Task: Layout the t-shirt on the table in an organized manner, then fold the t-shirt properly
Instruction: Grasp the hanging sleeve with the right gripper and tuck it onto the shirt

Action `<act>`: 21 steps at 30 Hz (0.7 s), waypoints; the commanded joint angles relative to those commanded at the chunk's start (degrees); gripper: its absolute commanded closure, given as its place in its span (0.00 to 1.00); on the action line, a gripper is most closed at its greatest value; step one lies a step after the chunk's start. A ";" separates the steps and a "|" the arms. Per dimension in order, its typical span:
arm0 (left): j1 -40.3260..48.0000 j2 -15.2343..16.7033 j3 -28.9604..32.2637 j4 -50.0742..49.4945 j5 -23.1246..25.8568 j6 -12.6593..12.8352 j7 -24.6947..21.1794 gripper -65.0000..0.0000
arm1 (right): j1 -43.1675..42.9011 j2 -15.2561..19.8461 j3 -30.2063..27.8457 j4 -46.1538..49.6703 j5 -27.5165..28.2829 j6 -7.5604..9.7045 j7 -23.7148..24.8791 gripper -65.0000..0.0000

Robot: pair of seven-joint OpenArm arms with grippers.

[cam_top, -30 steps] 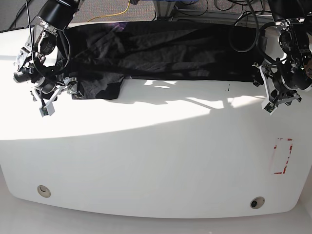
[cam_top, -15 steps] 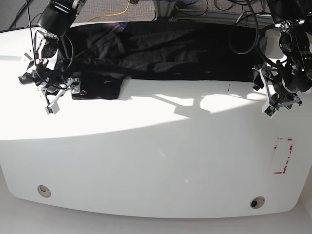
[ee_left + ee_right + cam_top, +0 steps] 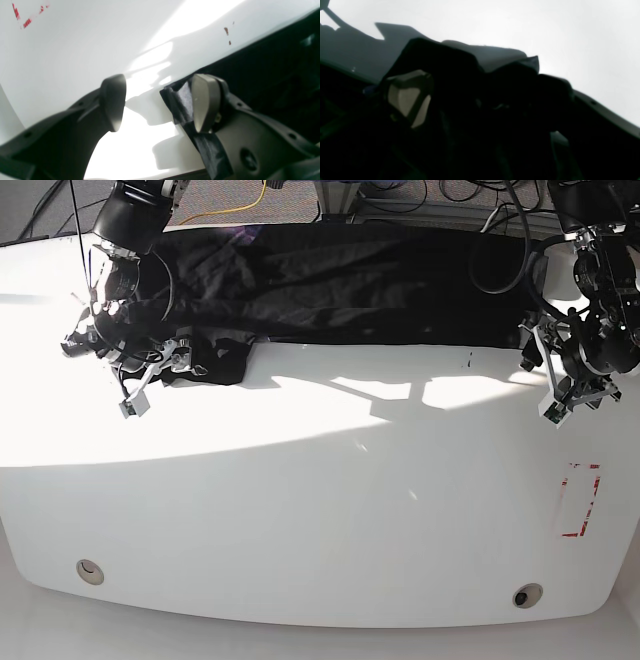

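The right gripper [image 3: 150, 375] is shifted inward compared with a second ago; black cloth fills the space between its fingers, so the t-shirt [image 3: 330, 285] sleeve is judged pinched. The left gripper [image 3: 155, 102] is spread, the hem corner just beside one pad. The shirt is bunched across the table's [image 3: 320, 520] far edge; layout is unfinished.

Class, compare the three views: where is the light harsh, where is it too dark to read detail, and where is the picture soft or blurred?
Base view: hard sunlight and arm shadows streak the table; the t-shirt reads nearly featureless black. Left wrist view: bright glare patches on the table, and the near fingers look soft. Right wrist view: underexposed and blurry, with dark fabric filling the foreground.
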 joint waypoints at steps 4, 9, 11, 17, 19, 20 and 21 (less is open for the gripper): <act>0.00 0.00 0.00 -0.09 0.00 0.00 0.00 0.40 | 0.00 -0.09 -0.09 0.00 -0.09 0.00 0.00 0.20; 0.00 0.00 0.00 -0.09 0.00 0.00 0.00 0.40 | 0.26 -0.18 -0.09 0.00 -0.09 0.00 0.00 0.67; 0.00 0.00 0.00 -0.09 0.00 0.00 0.00 0.40 | 0.35 -0.18 -0.09 0.00 -0.09 0.00 0.00 0.82; 0.00 0.09 0.00 -0.18 0.09 0.00 0.00 0.40 | 0.53 -0.26 -0.18 0.53 0.44 0.00 -0.44 0.98; 0.00 0.09 0.00 -0.18 0.09 0.00 0.00 0.40 | 0.26 -0.26 -0.18 2.20 1.85 0.00 -0.70 0.99; 0.00 0.18 0.00 -0.18 0.09 0.00 0.00 0.40 | 0.18 -0.26 -0.18 2.99 2.46 0.00 -1.05 0.99; 0.00 0.18 0.00 -0.26 0.09 0.00 0.00 0.40 | 0.09 -0.26 -0.18 4.22 3.52 0.00 -1.67 0.99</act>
